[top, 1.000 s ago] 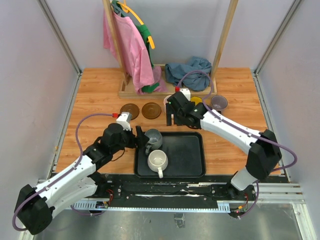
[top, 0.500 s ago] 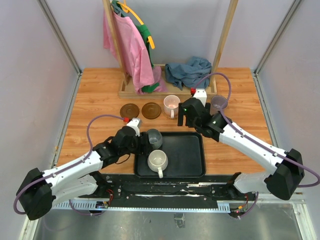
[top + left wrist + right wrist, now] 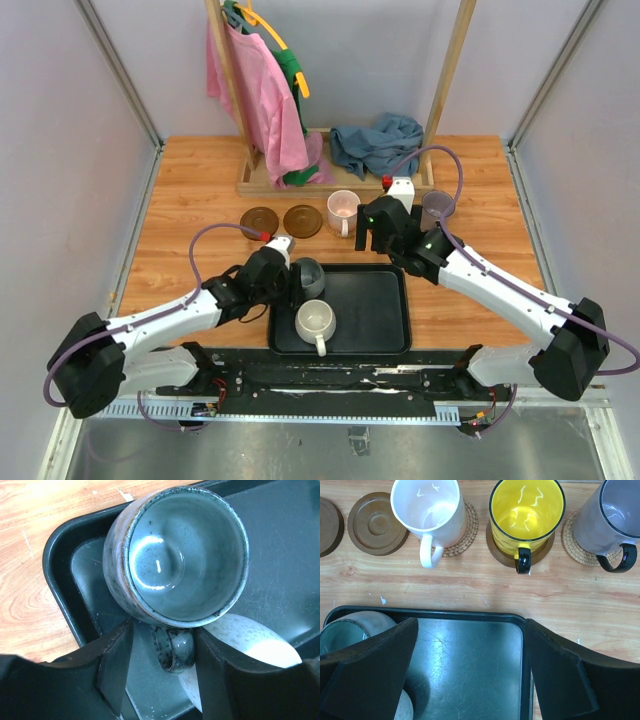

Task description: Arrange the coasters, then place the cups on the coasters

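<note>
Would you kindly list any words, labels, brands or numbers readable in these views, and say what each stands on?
None: there is no readable text in any view.
The dark grey mug, yellow mug, lavender mug, coasters and black tray carry no lettering.
Nothing on the arms is legible.

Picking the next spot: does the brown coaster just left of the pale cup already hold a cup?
No, the brown coaster lies bare beside the pale cup.

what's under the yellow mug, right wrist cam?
A dark brown coaster lies under the yellow mug. Only its rim shows, as a crescent around the mug's base. The mug covers the coaster's centre, so the rest cannot be seen.
</note>
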